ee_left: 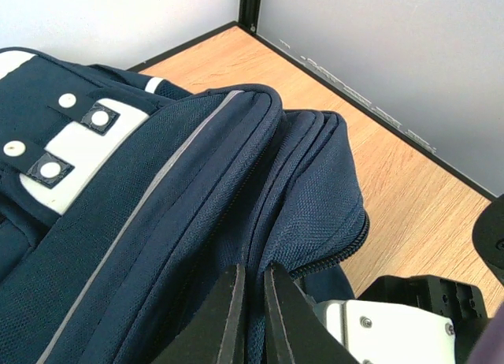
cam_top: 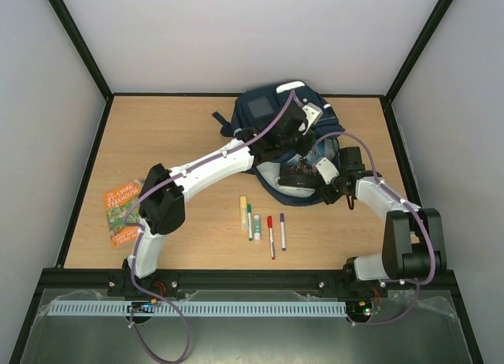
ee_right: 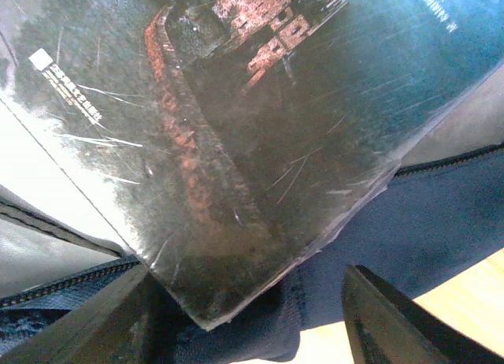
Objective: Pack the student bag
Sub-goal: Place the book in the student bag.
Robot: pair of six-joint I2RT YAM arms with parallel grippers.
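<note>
The student bag, navy with grey patches, lies at the back centre of the table. My left gripper reaches across onto it. In the left wrist view the left gripper is shut on a fold of the bag's fabric beside a zip. A dark glossy book sticks out of the bag's opening. In the right wrist view the book fills the frame, and my right gripper is open, its fingers wide apart just below the book's corner. In the top view the right gripper is at the opening.
Several pens and markers lie in a row on the wooden table in front of the bag. An orange book lies at the left by the left arm's base. Black-framed walls enclose the table.
</note>
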